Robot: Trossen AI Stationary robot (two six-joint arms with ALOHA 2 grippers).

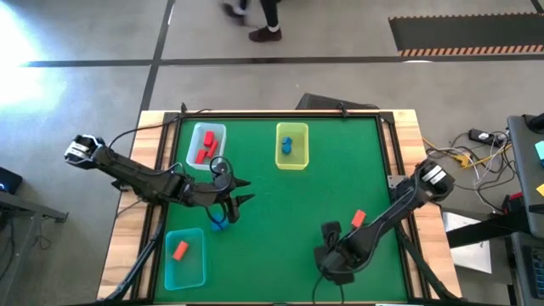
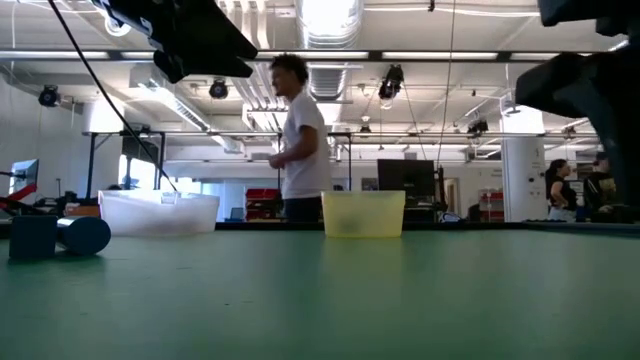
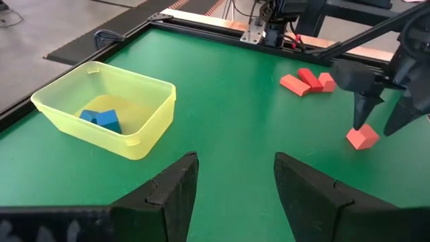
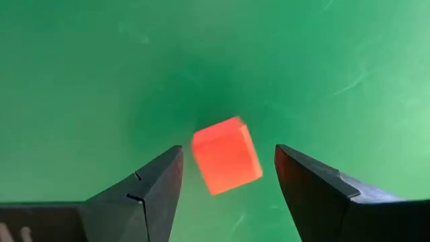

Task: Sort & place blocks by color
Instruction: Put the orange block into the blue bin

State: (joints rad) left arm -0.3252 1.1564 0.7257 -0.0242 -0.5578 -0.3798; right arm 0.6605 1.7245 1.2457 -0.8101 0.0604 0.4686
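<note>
right gripper (image 4: 228, 176) hangs over the green mat at the near right of the table, fingers spread, nothing between them yet. an orange-red cube (image 4: 226, 155) lies on the mat directly under the gap, turned a little askew to the fingers; whether it touches either one you cannot tell from the wrist view.

left gripper (image 1: 240, 192) sits out over the mat left of centre, fingers apart and empty, with two blue blocks (image 1: 218, 222) lying on the mat just beside it.

where the rest lie: red blocks in the pale tray (image 1: 223, 131) at the back left, blue ones in the yellow-green tray (image 1: 291, 164) at the back centre, one orange-red piece in the teal tray (image 1: 199, 278) at the front left. three more orange-red blocks (image 3: 308, 81) are loose on the mat near the right arm.

handling, as a judgement: the cube looks solid, stiff and very light, with smooth flat faces. it should not crush, but a small light piece can skate or twist on the mat if one finger arrives first.

take it on two opposite flat faces, low and centred. square your fingers to the faces, or it may pivot as you close. a corner grip would likely let it squirt out.
</note>
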